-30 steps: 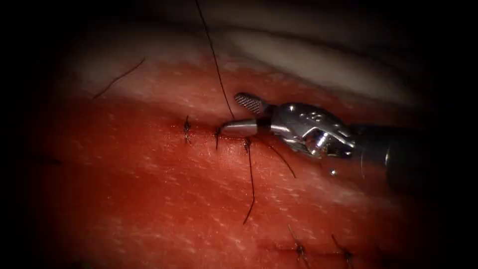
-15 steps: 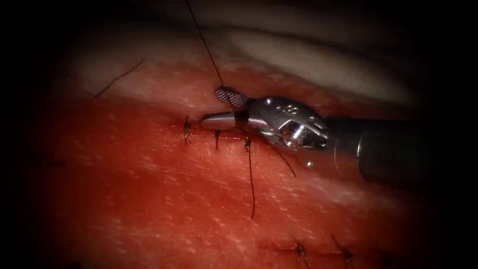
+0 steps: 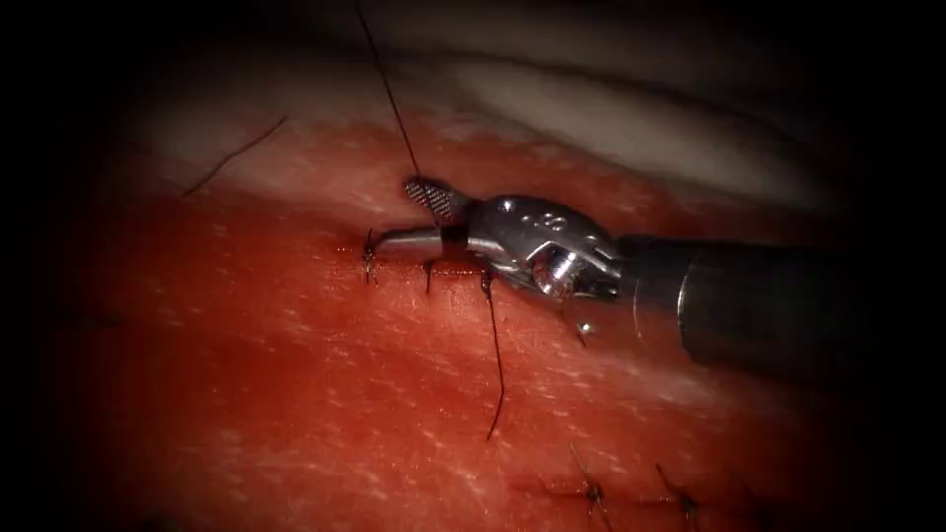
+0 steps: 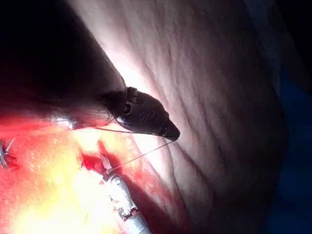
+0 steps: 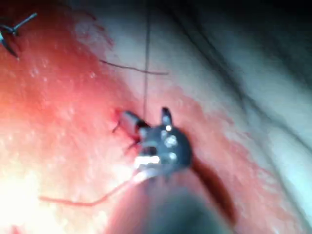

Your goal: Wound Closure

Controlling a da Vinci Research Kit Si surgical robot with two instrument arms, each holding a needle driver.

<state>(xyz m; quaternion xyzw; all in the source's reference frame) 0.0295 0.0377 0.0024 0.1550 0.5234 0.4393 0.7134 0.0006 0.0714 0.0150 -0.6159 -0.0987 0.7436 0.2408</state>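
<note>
The right tool (image 3: 394, 212) comes in from the right and lies low over the stitched cut (image 3: 404, 264) in the tissue (image 3: 296, 374). Its jaws are open, one raised and one flat along the cut, its tip at the leftmost stitch (image 3: 370, 258). A taut thread (image 3: 389, 94) rises from between the jaws and runs out of the endoscope view at the top. In the left wrist view the dark left tool (image 4: 168, 131) is shut on this thread (image 4: 139, 156), which runs down to the right tool (image 4: 117, 187). In the right wrist view the open right tool (image 5: 145, 116) straddles the thread (image 5: 146, 58).
Two more stitches (image 3: 429, 271) sit on the cut, and a long thread tail (image 3: 496, 365) hangs down from the stitch (image 3: 486, 283) nearest the tool's wrist. A loose cut end of thread (image 3: 236, 153) lies at the upper left. Older stitches (image 3: 593, 490) lie at the lower right. Pale tissue (image 3: 611, 118) rises behind.
The right tool has slid left along the cut with its jaws open, from the middle stitch to the leftmost one. The taut thread has shifted left with it.
</note>
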